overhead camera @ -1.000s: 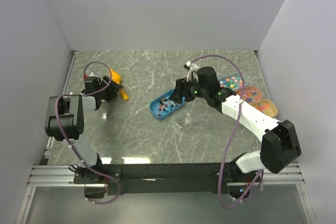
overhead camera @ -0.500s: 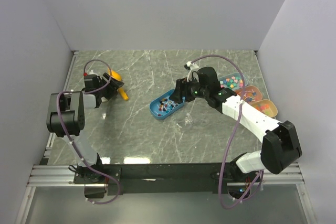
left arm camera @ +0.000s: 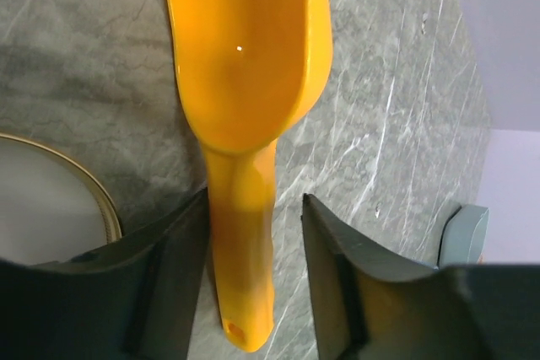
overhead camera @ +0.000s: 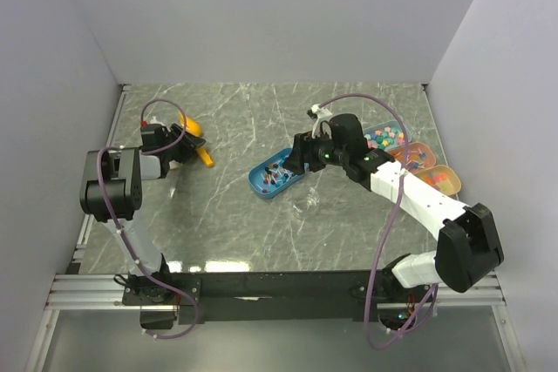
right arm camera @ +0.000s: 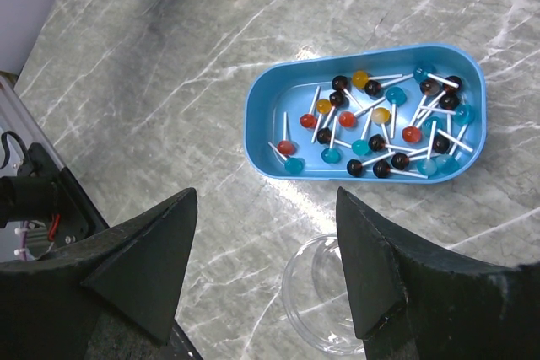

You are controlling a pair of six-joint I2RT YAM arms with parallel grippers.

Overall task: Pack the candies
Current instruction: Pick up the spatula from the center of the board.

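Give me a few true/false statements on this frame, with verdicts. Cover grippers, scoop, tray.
1. The lollipops lie in a blue tray. True.
2. The right gripper is shut on a lollipop. False: it is open and holds nothing.
3. The left gripper has a finger on each side of the yellow scoop handle. True.
4. The scoop is full of sweets. False: its bowl is empty.
5. A clear round cup stands on the table beside the blue tray. True.
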